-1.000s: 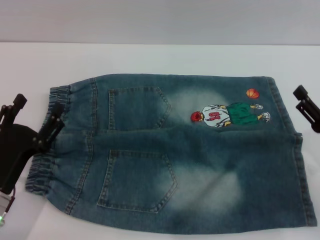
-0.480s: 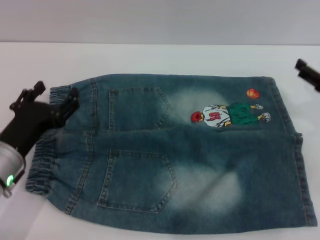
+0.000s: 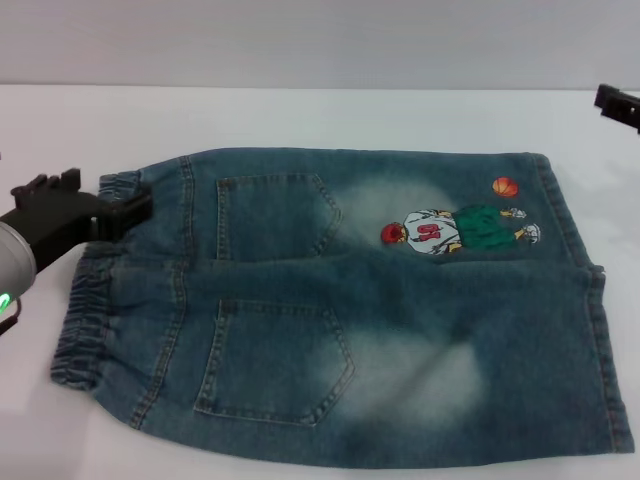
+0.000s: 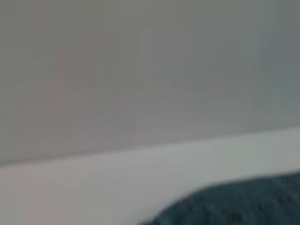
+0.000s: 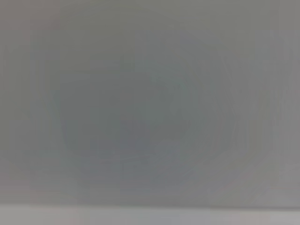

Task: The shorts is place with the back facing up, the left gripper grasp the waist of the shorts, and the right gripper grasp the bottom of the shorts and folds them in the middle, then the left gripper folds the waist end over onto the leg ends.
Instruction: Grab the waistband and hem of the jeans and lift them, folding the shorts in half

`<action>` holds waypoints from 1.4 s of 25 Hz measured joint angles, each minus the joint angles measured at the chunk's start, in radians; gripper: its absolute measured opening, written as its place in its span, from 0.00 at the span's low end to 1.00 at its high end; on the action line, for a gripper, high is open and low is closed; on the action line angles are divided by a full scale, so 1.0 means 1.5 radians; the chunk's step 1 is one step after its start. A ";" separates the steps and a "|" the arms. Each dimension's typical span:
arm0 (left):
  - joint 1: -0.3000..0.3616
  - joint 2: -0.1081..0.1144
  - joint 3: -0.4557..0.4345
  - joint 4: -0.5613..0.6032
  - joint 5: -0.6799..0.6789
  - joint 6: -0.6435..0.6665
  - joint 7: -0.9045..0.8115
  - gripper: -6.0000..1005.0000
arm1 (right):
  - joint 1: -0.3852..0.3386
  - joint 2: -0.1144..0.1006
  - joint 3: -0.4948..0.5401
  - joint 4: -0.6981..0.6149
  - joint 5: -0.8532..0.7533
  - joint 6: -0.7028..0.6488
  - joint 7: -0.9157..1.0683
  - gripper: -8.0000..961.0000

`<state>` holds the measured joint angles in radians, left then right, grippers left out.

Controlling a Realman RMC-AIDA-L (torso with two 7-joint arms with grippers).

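On the white table (image 3: 300, 115) the shorts (image 3: 340, 300) lay flat, back up, waist (image 3: 85, 310) at 9 o'clock. At 9 o'clock the left gripper (image 3: 90, 205) sat by the waist's far corner, open. At 2 o'clock only a bit of the right gripper (image 3: 618, 103) showed, so its state was unclear.

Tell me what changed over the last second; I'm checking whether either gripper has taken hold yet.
The left gripper swung from the waist's middle up to its far corner. The right gripper drew back toward the far right edge. The shorts stayed flat, nothing visibly lifted.
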<state>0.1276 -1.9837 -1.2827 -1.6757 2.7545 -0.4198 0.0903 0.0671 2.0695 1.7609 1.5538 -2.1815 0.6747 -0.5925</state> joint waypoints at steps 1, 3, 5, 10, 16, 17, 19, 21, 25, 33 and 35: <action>-0.006 -0.014 -0.030 -0.028 -0.001 -0.089 0.007 0.83 | 0.005 0.000 0.000 0.029 -0.062 0.035 0.056 0.80; -0.013 -0.022 -0.050 -0.042 -0.001 -0.147 0.009 0.83 | 0.012 0.000 0.005 0.070 -0.130 0.091 0.113 0.80; -0.024 -0.030 -0.074 -0.056 -0.002 -0.216 0.012 0.83 | 0.017 0.000 0.016 0.114 -0.168 0.156 0.131 0.80; -0.036 -0.045 -0.106 -0.084 -0.004 -0.336 0.032 0.83 | 0.009 0.002 0.050 0.195 -0.178 0.270 0.138 0.80; -0.027 -0.047 -0.134 -0.101 -0.004 -0.457 0.030 0.83 | -0.024 0.005 0.060 0.216 -0.208 0.312 0.168 0.80; -0.025 -0.047 -0.139 -0.103 -0.002 -0.466 0.030 0.82 | -0.026 0.005 0.062 0.212 -0.211 0.315 0.168 0.80; -0.020 -0.047 -0.156 -0.108 0.002 -0.482 0.030 0.82 | -0.026 0.005 0.063 0.206 -0.216 0.315 0.168 0.80; -0.019 -0.048 -0.173 -0.110 0.004 -0.491 0.030 0.82 | -0.021 0.004 0.063 0.201 -0.218 0.314 0.162 0.80; -0.020 -0.048 -0.185 -0.105 0.005 -0.498 0.030 0.82 | -0.016 0.002 0.051 0.205 -0.218 0.311 0.151 0.80; -0.022 -0.048 -0.178 -0.107 0.005 -0.504 0.030 0.82 | 0.008 0.000 0.047 0.191 -0.237 0.316 0.167 0.80; -0.021 -0.049 -0.176 -0.111 0.005 -0.508 0.030 0.82 | 0.012 -0.001 0.046 0.190 -0.237 0.316 0.163 0.80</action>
<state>0.0956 -2.0568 -1.5465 -1.8419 2.7626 -1.1813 0.1349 0.0849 2.0687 1.8305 1.8382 -2.5372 1.1488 -0.3477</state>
